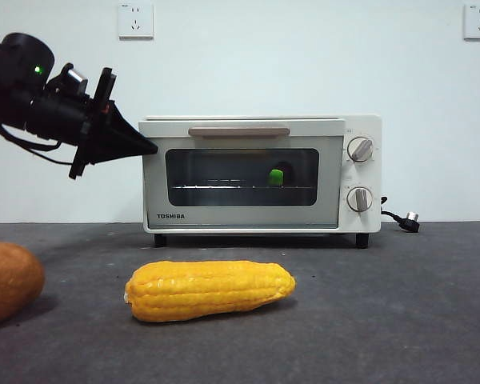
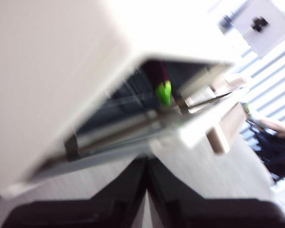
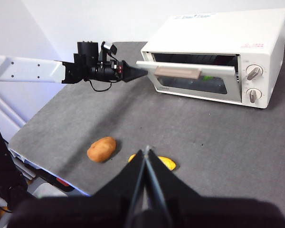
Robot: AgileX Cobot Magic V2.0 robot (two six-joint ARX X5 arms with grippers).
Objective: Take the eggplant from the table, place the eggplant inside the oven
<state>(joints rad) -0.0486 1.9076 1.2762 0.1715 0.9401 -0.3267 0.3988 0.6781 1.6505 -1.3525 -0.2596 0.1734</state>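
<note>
The eggplant (image 1: 277, 177) lies on the wire rack inside the cream-white oven (image 1: 240, 216); through the glass only its green stem end shows. In the left wrist view the eggplant (image 2: 162, 90) shows through the gap of the slightly ajar door of the oven (image 2: 38, 71). My left gripper (image 1: 148, 148) is shut and empty, its tip against the door's top left corner. The right wrist view shows this left gripper (image 3: 142, 72) at the door's edge. Over the near table (image 3: 204, 133), my right gripper (image 3: 146, 154) hangs shut and empty.
A yellow corn cob (image 1: 212, 290) lies on the table in front of the oven. A round orange-brown vegetable (image 1: 8, 280) sits at the left. The oven's power plug (image 1: 410, 218) lies to the right of the oven.
</note>
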